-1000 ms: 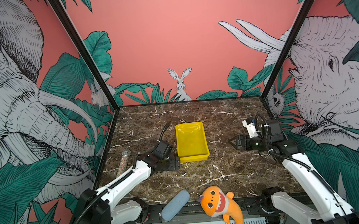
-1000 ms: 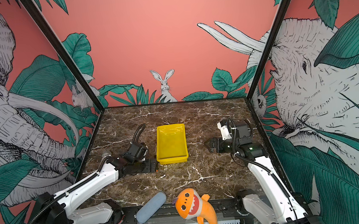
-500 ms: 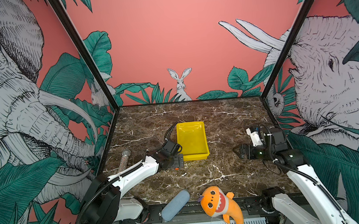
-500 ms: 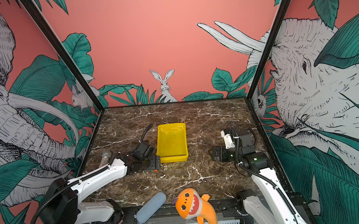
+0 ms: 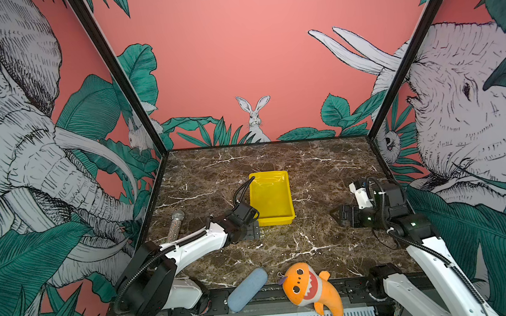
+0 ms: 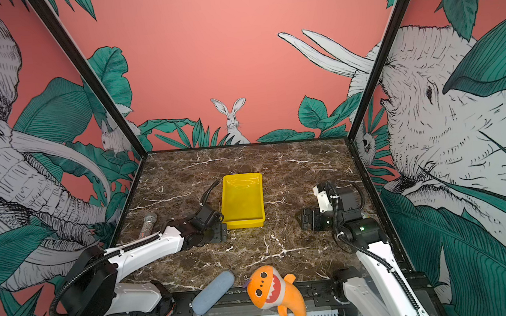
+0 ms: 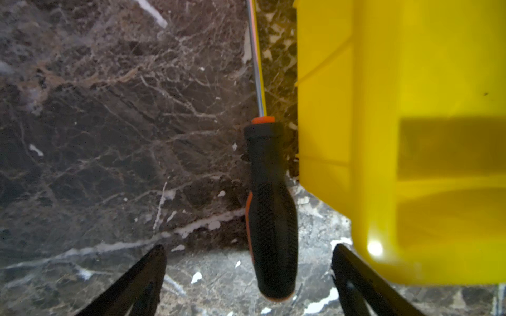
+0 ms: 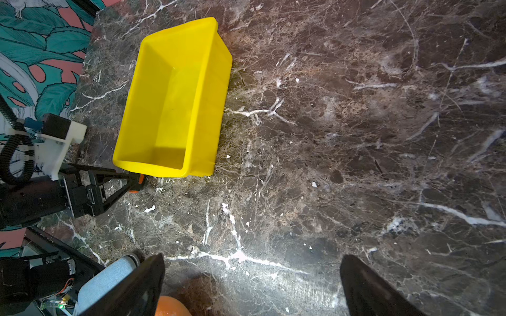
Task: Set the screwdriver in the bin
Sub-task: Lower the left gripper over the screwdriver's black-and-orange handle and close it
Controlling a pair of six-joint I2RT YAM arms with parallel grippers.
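Screwdriver (image 7: 271, 208) lying flat on the dark marble bench (image 5: 277, 163), outside the yellow bin (image 7: 328, 109), just beside its long wall and parallel to it. The shaft points away from the left hand (image 7: 249, 247) and the orange butt points toward it. The left hand is spread, its fingers flanking the rear of the handle without touching it. In both top views it lies at mid-frame, by the bin's near left corner. The right hand (image 8: 252, 258), also spread and empty, is well apart at right. The gap between handle and bin wall is narrow and is judged tight for the bin-side finger.
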